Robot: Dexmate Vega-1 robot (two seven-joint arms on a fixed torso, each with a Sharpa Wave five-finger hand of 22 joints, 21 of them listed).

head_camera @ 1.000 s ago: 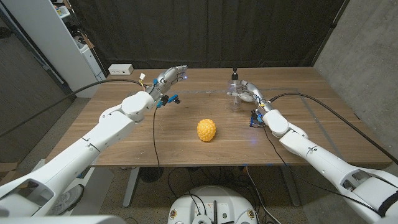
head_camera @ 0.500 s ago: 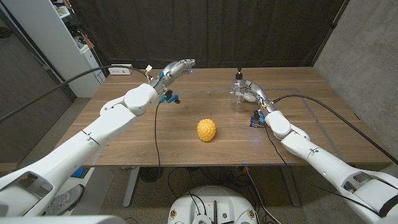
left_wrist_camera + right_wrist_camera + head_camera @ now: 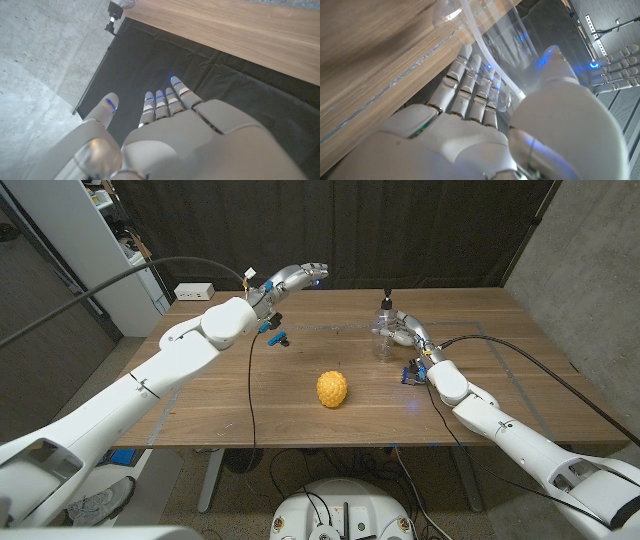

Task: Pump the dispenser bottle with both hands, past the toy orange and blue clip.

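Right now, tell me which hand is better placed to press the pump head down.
Left. The right hand already grips the clear plastic dispenser bottle. The left hand is open, raised over the table's far edge, free to press.

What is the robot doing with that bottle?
The robot's right hand is wrapped around a clear pump bottle at the far side of the wooden table. Its left hand is up in the air with open fingers, reaching toward the bottle but apart from it. A toy orange and a blue clip sit untouched.
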